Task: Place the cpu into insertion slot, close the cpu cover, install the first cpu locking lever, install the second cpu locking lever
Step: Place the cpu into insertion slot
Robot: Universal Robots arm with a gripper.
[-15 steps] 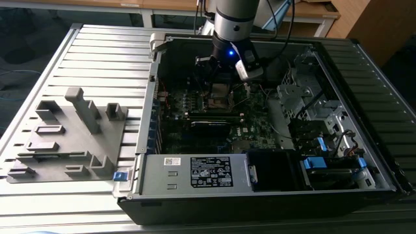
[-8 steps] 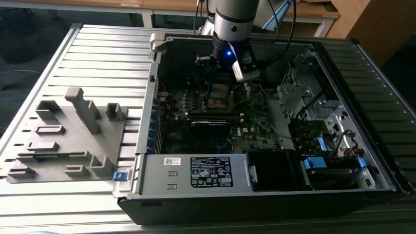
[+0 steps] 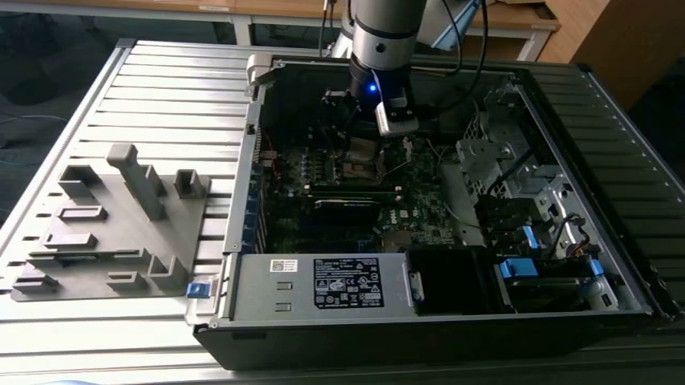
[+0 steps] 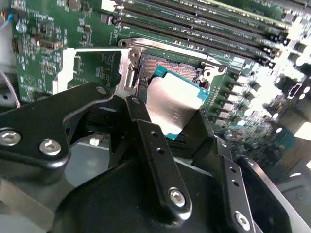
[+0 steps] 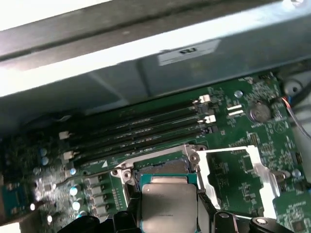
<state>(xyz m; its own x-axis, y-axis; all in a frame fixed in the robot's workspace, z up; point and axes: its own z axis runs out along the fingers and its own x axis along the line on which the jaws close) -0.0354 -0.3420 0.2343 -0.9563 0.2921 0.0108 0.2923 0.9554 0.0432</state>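
My gripper point(image 3: 362, 151) hangs inside the open computer case, over the motherboard's insertion slot point(image 5: 163, 171). In both wrist views its black fingers point(image 4: 146, 127) close on two opposite edges of the cpu point(image 4: 171, 108), a small square chip with a dull silver top and a teal rim. The cpu point(image 5: 167, 206) sits just over the slot point(image 4: 170, 69), slightly tilted; I cannot tell whether it touches the slot. The cpu cover point(image 5: 260, 170), a thin silvery frame point(image 4: 92, 49), is swung open and lies to one side of the slot.
Long memory slots point(image 5: 136, 128) run beside the slot. The case's metal wall point(image 5: 146, 73) stands close behind them. A power supply point(image 3: 342, 285) and drive bays with blue tabs point(image 3: 519, 269) fill the near end. A grey fixture tray point(image 3: 107, 228) lies at the exterior view's left.
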